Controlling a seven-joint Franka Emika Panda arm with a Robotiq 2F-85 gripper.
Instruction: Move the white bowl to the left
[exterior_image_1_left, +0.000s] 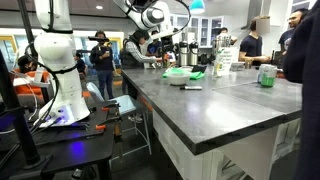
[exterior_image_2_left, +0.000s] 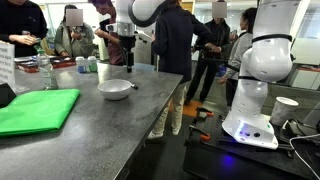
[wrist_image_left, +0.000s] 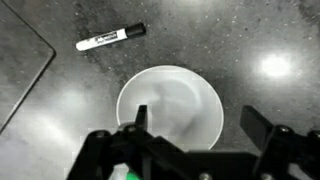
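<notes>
Gripper (wrist_image_left: 190, 128) hangs above the white bowl (wrist_image_left: 170, 108), jaws spread wide, holding nothing. Bowl sits on the grey counter (exterior_image_2_left: 100, 130), directly below the jaws; marker (wrist_image_left: 110, 38) lies just beyond its rim.

This is looking like a shared lab or office break area with a robotics demo running in it. A long grey stone counter (exterior_image_1_left: 215, 105) is stretching through the room, carrying cups (exterior_image_1_left: 266, 76) and a sign (exterior_image_1_left: 224, 60). People (exterior_image_2_left: 75, 32) are standing and chatting around it in both exterior views. A white robot base (exterior_image_2_left: 255, 95) is sitting on a low black table (exterior_image_2_left: 250, 155) with cables trailing beside it, and ceiling lights are glowing overhead.
</notes>
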